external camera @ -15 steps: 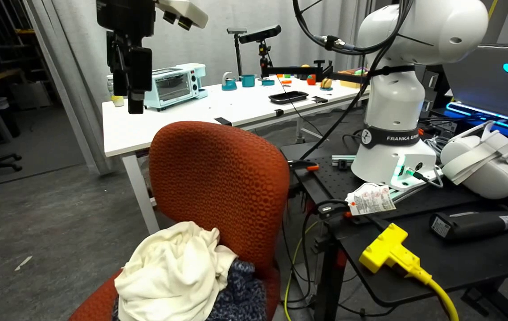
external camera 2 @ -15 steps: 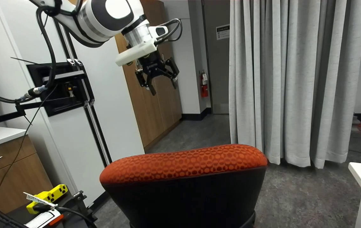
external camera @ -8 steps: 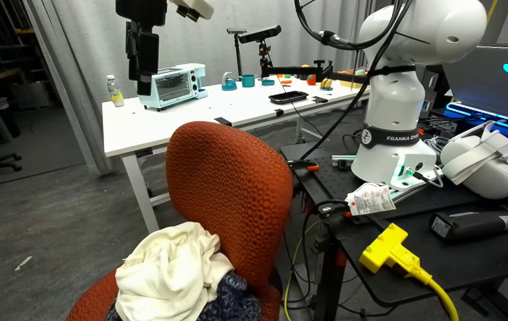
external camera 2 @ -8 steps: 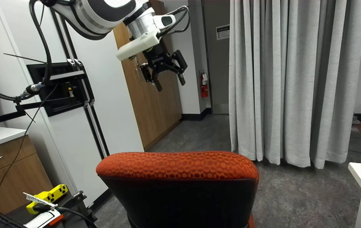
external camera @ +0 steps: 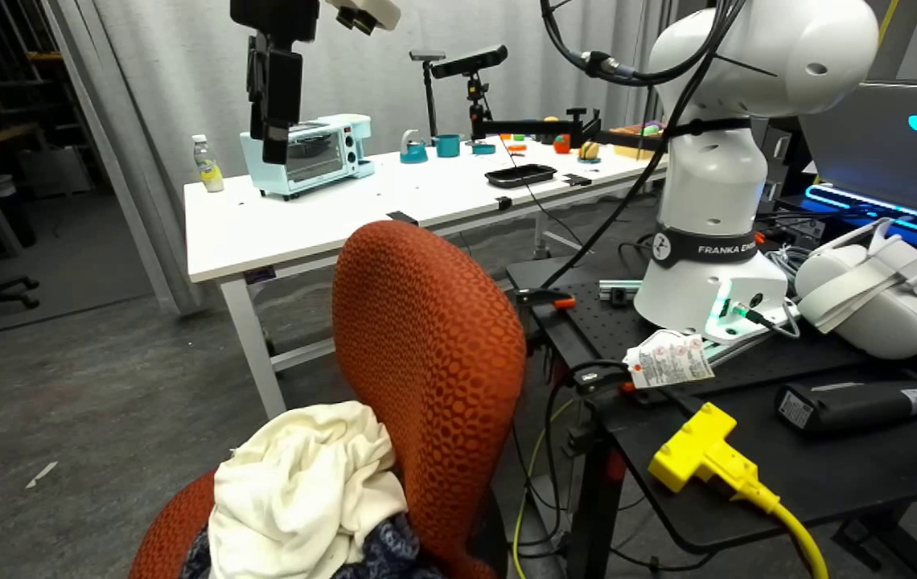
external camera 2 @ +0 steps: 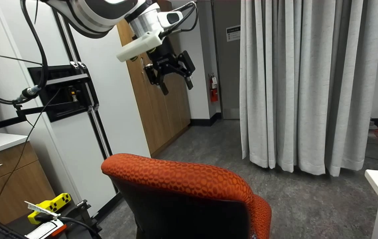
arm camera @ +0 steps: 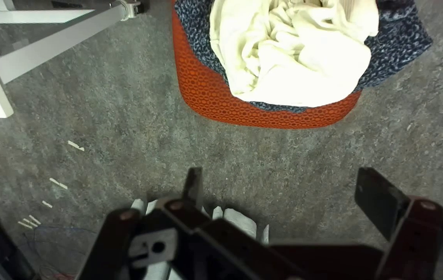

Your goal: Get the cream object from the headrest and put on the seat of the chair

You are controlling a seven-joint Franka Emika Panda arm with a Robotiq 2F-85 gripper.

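The cream shirt (external camera: 306,490) lies bunched on the seat (external camera: 173,523) of the rust-orange chair, on top of a dark navy speckled cloth (external camera: 386,547). In the wrist view the cream shirt (arm camera: 299,58) rests in a heap over the cloth, and the seat's front rim (arm camera: 213,101) shows below it. The headrest (external camera 2: 182,174) is bare in both exterior views. The shirt is hidden behind the chair back in that view. My gripper (external camera 2: 178,87) is open and empty, high above and apart from the chair. Its spread fingers also show in the wrist view (arm camera: 279,173) over floor.
A white table (external camera: 298,217) with a toaster oven (external camera: 318,153), a bottle (external camera: 207,165) and toy kitchen things stands behind the chair. A black cart (external camera: 748,474) with a yellow power adapter (external camera: 708,454) stands beside the chair. A grey curtain (external camera 2: 301,83) hangs beyond.
The chair has swivelled, and the shirt and navy cloth have turned with it. My gripper has moved a little up and to the right in both exterior views, staying open.
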